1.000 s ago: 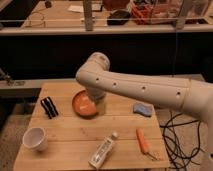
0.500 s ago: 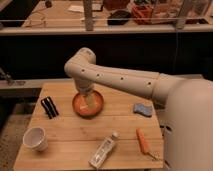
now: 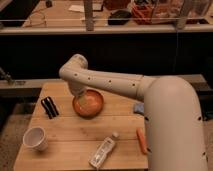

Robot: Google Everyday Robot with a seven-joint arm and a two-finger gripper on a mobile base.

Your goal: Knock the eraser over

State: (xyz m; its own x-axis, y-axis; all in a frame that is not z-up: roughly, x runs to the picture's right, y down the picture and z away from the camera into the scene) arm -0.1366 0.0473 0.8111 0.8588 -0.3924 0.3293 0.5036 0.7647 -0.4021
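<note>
The eraser [image 3: 49, 107], a small black oblong block with pale stripes, is on the left part of the wooden table [image 3: 65, 127]. My gripper [image 3: 81, 96] hangs at the end of the white arm, just over the left rim of an orange bowl [image 3: 92, 106]. It is a short way to the right of the eraser and not touching it. It appears open and nothing shows in it. The arm reaches in from the lower right and bends at an elbow above the bowl.
A white cup [image 3: 35, 138] stands at the front left. A clear plastic bottle [image 3: 102, 152] lies at the front middle. An orange stick-like tool [image 3: 142, 140] and a light-blue lump [image 3: 138, 107] are partly behind my arm on the right. A dark bench runs behind the table.
My arm has swung left across the table. The elbow now sits further left and the big forearm fills the right of the view. The gripper stays over the bowl. The eraser has not moved.
</note>
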